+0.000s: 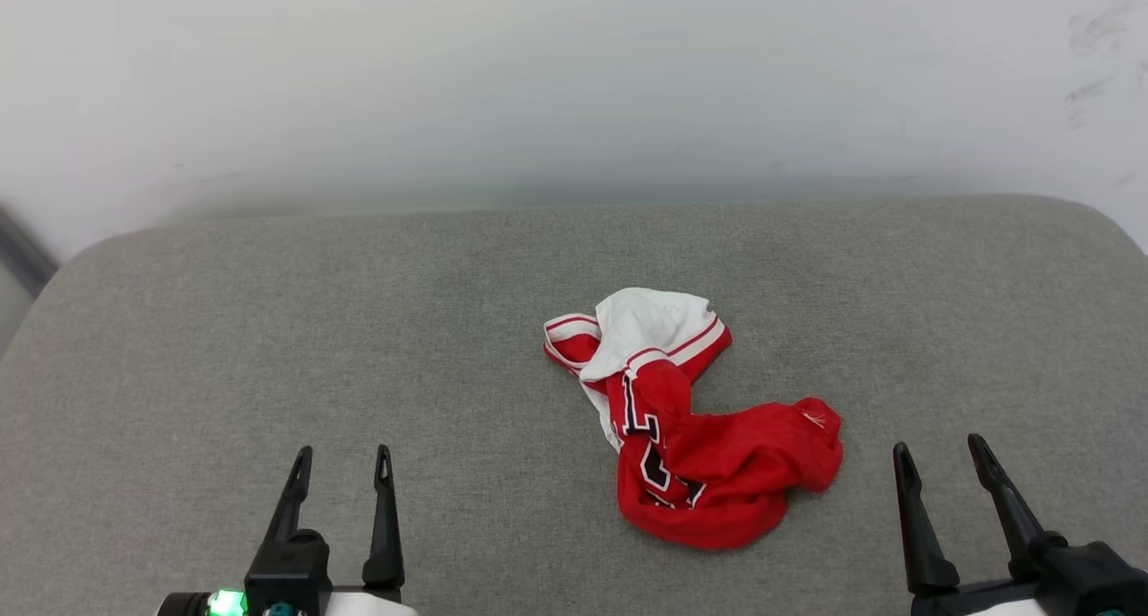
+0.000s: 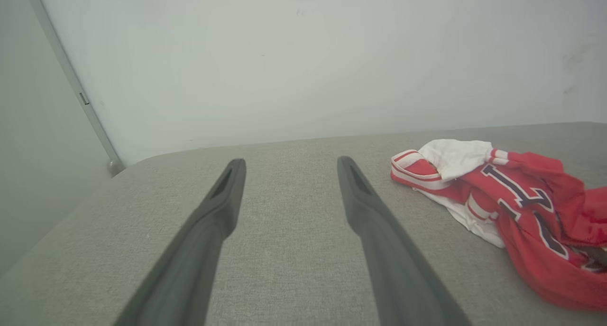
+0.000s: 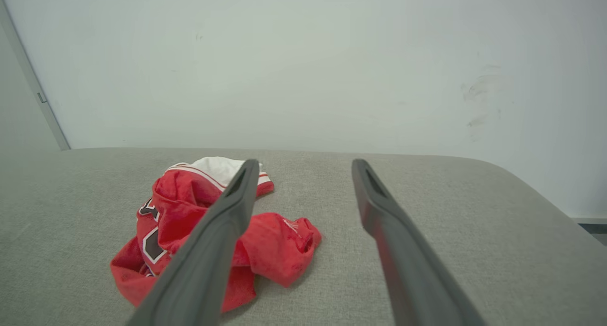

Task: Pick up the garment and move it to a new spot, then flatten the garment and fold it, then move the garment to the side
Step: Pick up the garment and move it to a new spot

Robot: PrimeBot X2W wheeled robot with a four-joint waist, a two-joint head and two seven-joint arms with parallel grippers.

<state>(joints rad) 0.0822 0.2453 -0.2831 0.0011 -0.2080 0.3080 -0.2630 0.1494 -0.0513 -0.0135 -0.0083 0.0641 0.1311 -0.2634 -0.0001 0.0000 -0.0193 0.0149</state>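
My left claw (image 1: 344, 451): spread, empty.
My right claw (image 1: 937, 443): spread, empty.
The garment (image 1: 717, 464): crumpled; I'd pinch one raised red fold.

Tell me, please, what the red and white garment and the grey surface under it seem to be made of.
The garment looks like thin, soft knit fabric, perhaps synthetic, mostly matte: it crumples into loose, limp folds. The surface looks like matte woven upholstery cloth, probably over padding: a fine weave grain and rounded corners show.
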